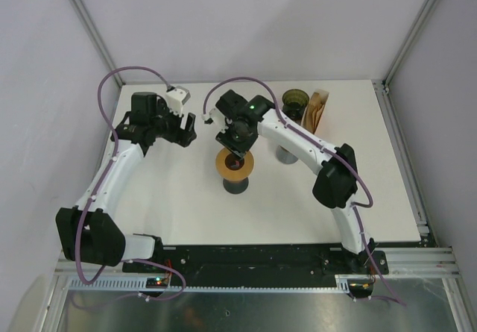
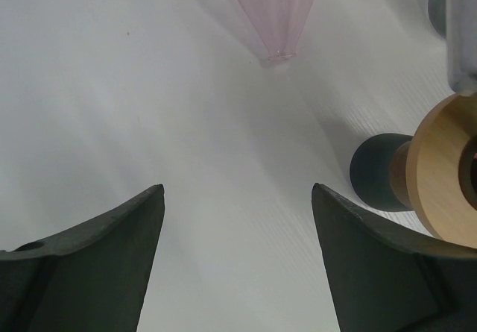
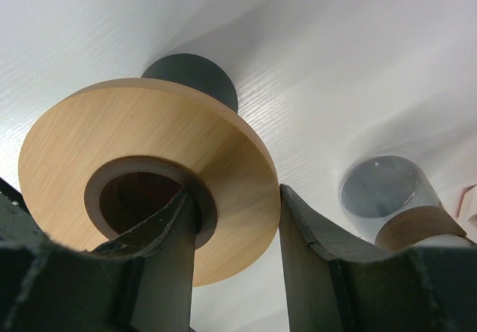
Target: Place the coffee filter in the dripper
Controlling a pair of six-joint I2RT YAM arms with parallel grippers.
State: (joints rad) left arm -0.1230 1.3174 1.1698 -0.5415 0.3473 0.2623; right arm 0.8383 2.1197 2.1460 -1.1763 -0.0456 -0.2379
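While your right tool [image 3: 235, 198] hangs over the round wooden dripper [image 3: 82, 138] on its dark cylindrical base, its fingers stand a little apart with the dripper's wall gripped between them. One fingertip lines up with the central hole, the other with the outer rim. You see the tan paper coffee filters [image 1: 318, 110] upright in their holder at the far right of the white counter [image 1: 186, 205], beside a dark green cup [image 1: 294, 102] and well apart from the dripper. Your left tool [image 2: 237, 190] is spread wide, holding nothing, above the counter, with the dripper to its right.
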